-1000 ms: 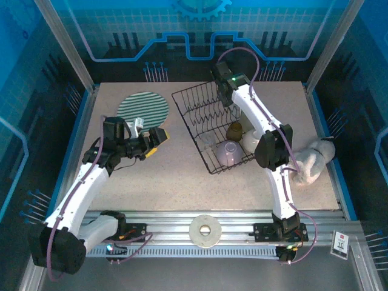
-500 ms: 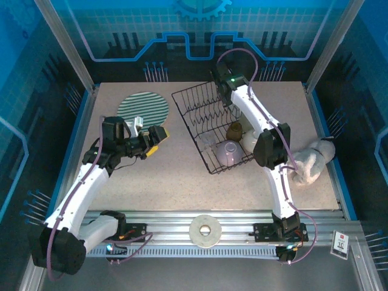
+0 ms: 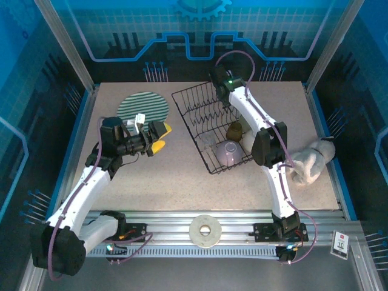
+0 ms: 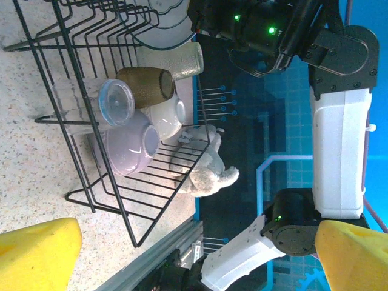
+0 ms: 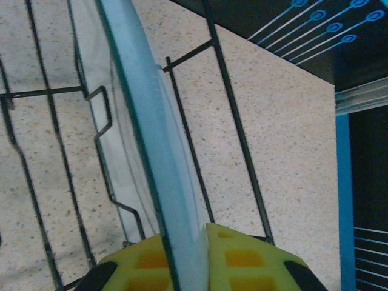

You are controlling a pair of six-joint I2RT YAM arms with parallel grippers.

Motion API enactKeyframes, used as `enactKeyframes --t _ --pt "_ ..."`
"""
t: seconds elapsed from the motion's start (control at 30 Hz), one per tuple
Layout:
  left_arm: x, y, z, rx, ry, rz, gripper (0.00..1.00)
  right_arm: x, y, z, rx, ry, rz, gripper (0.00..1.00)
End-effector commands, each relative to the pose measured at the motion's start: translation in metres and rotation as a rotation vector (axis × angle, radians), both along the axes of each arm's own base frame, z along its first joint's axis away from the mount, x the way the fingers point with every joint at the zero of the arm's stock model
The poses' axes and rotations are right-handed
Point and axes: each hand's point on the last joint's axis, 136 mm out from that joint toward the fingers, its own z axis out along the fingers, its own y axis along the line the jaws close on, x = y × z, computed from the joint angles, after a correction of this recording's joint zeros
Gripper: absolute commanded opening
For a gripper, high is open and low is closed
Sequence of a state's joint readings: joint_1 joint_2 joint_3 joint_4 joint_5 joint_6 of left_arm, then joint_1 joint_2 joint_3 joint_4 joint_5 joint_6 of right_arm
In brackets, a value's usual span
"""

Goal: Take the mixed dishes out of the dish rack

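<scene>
Yellow-tipped claws: one idle near, one gripping far.
Left of centre, the left claw (image 3: 159,137) hangs spread wide and empty over the speckled worktop (image 3: 182,188), near the black wire dish rack (image 3: 192,133). At the rack's upper end the right claw (image 5: 188,257) is clamped on the pale, dark-rimmed round plate (image 5: 151,121), which stands upright between prongs, edge-on and rising straight away from its pads (image 5: 242,257). Likely a lift along that plane.

Black wire dish rack (image 3: 203,118) stands skewed on the surface (image 3: 170,179), with a lavender cup (image 3: 227,153), brown cup (image 3: 235,130), cream bowl (image 3: 249,141) and clear tumbler (image 3: 208,140) clustered at its near end. One plate (image 5: 151,121) stands upright between the far prongs. A green-and-white striped plate (image 3: 143,107) lies flat just left of the rack.
</scene>
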State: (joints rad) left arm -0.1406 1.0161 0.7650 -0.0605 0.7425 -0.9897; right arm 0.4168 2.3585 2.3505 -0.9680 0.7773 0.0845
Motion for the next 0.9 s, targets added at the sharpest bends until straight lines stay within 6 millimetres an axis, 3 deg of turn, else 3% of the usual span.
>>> enactKeyframes --t 0.0,0.07,0.13,0.57,0.87 --pt "-0.006 -0.005 0.004 -0.033 -0.007 -0.031 0.99 0.002 0.003 0.016 -0.007 -0.053 0.000 0.04" --pt "-0.006 -0.005 0.002 -0.033 -0.002 -0.029 0.99 0.002 0.001 0.019 -0.023 -0.065 -0.007 0.00" --pt "-0.005 -0.004 -0.001 -0.028 0.008 -0.022 0.99 0.000 -0.003 0.040 -0.026 -0.106 -0.016 0.00" --pt "-0.004 -0.003 -0.003 -0.020 0.018 -0.013 0.99 -0.003 -0.008 0.097 -0.099 -0.227 -0.005 0.00" --pt "-0.005 -0.002 0.000 -0.006 0.011 -0.012 0.99 -0.031 -0.010 0.146 0.002 -0.306 -0.018 0.00"
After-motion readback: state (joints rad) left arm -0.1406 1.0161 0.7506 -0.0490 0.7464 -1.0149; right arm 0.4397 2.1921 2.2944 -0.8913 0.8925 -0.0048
